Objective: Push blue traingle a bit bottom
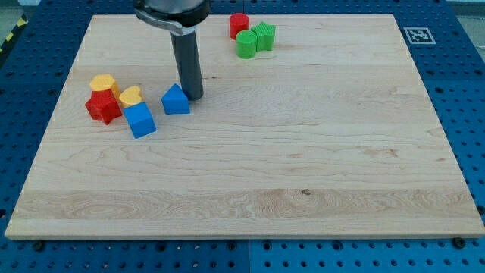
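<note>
Pale wooden bench (303, 167): small blue plastic triangle block (175, 100) lay left of centre; my tip (192, 98) touched its 3 o'clock side. No claw fitted. Judged light, rigid, slippery; push from 12 o'clock.

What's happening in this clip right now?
A robot arm with a dark rod is working on a wooden board. My tip sits just at the view's right of the blue triangle, close to or touching its upper right edge, so the downward push looks barely begun. At the view's left sit a blue cube, a red block and two yellow blocks. Near the view's top are a red cylinder and two green blocks.
</note>
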`<state>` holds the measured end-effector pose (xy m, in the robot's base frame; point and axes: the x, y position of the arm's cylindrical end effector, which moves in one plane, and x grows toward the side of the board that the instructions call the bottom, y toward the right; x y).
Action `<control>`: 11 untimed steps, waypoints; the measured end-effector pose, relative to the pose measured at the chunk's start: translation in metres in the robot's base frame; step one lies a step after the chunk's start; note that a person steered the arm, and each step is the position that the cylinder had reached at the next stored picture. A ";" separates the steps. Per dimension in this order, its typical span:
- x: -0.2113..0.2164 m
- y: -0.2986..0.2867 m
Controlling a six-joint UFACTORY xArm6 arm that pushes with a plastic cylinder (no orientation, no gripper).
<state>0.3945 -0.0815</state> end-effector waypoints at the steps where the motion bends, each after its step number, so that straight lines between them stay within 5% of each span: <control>1: -0.029 0.006; 11: 0.007 -0.030</control>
